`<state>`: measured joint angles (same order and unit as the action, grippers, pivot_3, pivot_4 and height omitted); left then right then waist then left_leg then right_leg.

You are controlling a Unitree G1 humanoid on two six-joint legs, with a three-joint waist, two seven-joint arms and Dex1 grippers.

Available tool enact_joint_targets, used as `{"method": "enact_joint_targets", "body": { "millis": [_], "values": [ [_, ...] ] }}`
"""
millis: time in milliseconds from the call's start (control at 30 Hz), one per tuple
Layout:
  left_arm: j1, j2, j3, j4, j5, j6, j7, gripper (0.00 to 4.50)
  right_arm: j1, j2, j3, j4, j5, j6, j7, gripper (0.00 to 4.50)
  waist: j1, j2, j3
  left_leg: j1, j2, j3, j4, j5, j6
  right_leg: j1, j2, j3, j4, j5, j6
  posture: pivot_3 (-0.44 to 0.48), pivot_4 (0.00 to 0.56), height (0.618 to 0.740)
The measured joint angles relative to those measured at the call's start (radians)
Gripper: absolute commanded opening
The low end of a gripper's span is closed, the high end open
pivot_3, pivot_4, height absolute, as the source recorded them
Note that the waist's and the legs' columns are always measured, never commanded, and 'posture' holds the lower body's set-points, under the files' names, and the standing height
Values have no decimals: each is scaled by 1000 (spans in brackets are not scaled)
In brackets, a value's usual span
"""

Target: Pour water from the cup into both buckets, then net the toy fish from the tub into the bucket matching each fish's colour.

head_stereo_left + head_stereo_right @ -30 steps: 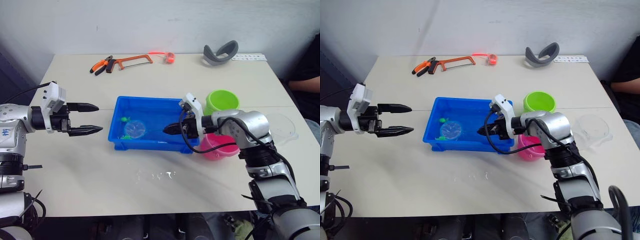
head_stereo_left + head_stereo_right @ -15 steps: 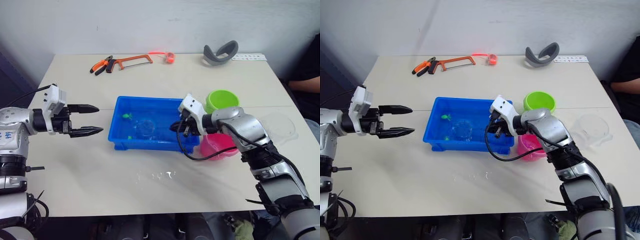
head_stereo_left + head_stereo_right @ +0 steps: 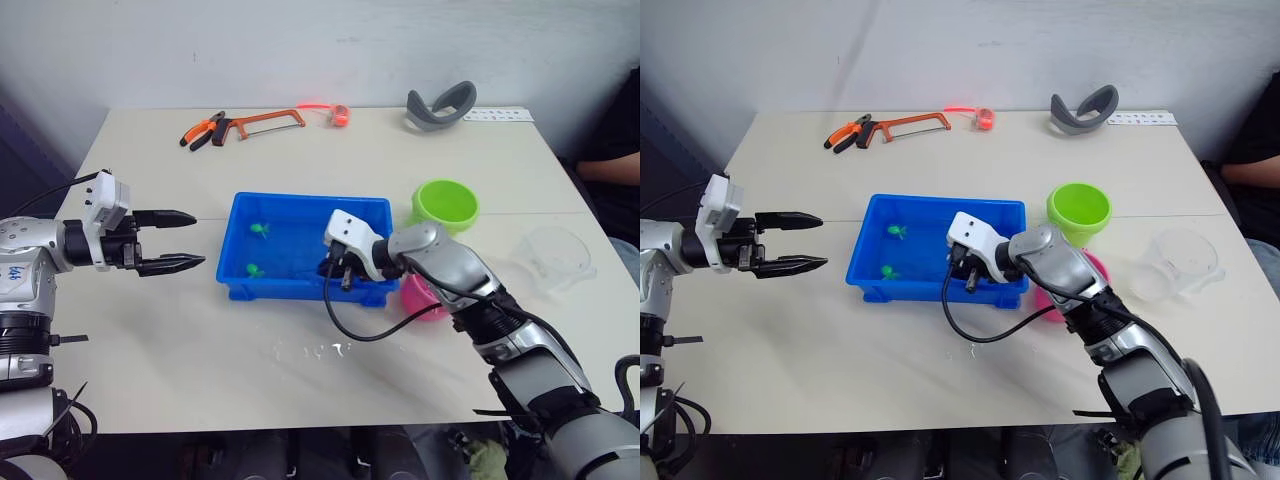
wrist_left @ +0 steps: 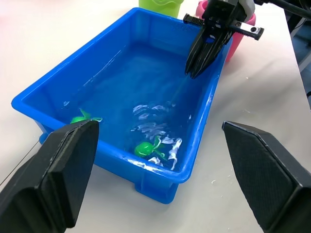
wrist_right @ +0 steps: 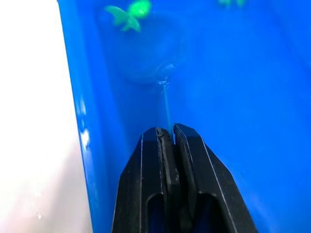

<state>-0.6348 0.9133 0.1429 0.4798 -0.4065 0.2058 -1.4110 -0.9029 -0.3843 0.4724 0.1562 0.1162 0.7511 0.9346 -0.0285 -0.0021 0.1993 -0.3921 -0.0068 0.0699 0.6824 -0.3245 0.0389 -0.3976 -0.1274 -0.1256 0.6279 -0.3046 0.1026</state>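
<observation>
My work surface is a wide cream rectangular desk. Near its middle sits the shallow bright blue rectangular plastic tub, holding water. Just beyond the tub's right end, toward the desk's right edge, stand the 2 small round plastic buckets: the lime green bucket farther back and the bright pink bucket nearer the front, largely hidden behind my right forearm. The clear see-through plastic cup rests close to the right edge, apart from both buckets.

Along the back edge lie an orange-framed hacksaw, orange-handled pliers just beside it, a small orange-red ring-shaped item, and a curved grey band toward the back right corner.

My right gripper reaches into the tub's front right corner with its 2 black fingers pressed together on the thin clear handle of a small net; the wrist view shows the handle running out to a faint round hoop under the water. My left gripper hovers above the desk off the tub's left end, fingers spread apart and holding nothing.

I can see 2 tiny green plastic toy fish in the tub: 1 fish near the back wall, another fish near the front wall, both in the tub's left half.
</observation>
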Motion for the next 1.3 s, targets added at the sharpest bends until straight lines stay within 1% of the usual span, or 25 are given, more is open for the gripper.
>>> {"method": "enact_joint_targets", "body": {
  "millis": [133,200,333,533,667,800,967,1133,1300],
  "values": [
    [1,0,0,-1,0,1,1,4421,-5,51,-16,11,13,47,-10,0,-1,0,0,0,0,0,0,0,0,0,0,0,0,0,0,0,150,740],
    [10,0,1,-4,0,2,2,4421,-5,83,-49,18,33,80,-26,0,-1,0,0,0,0,0,0,0,0,0,0,0,0,0,0,0,150,740],
    [21,0,2,-7,-1,6,9,4421,-4,97,-120,37,66,103,-46,0,0,0,0,0,0,-1,0,0,0,0,0,0,0,0,0,0,150,740],
    [21,0,2,-29,-2,11,15,4421,-4,107,-184,37,103,105,-53,0,-2,0,0,0,0,-1,0,0,0,0,0,0,0,0,0,0,150,740],
    [21,0,2,-33,-2,12,20,4421,-4,107,-238,30,158,161,-39,0,-2,0,0,0,0,-1,0,0,0,0,0,0,0,0,0,0,150,740],
    [21,-1,3,-33,-3,12,20,4421,-2,58,-257,-18,216,237,-18,0,-1,0,0,0,0,-1,0,0,0,0,0,0,0,0,0,0,150,740],
    [21,-10,22,-47,-39,26,10,4421,13,-52,-311,-102,290,326,12,0,2,0,0,-1,-1,-1,0,0,0,0,-2,0,0,0,0,0,150,740],
    [34,-53,31,-119,-71,65,24,4421,46,-172,-381,-216,371,412,32,0,3,0,0,-1,0,-1,0,0,0,0,-2,0,0,0,0,0,150,740],
    [59,-105,36,-185,-87,92,67,4421,82,-219,-432,-275,423,470,24,0,2,0,0,0,0,0,0,0,0,0,-2,0,0,0,0,0,150,740]
  ]
}}
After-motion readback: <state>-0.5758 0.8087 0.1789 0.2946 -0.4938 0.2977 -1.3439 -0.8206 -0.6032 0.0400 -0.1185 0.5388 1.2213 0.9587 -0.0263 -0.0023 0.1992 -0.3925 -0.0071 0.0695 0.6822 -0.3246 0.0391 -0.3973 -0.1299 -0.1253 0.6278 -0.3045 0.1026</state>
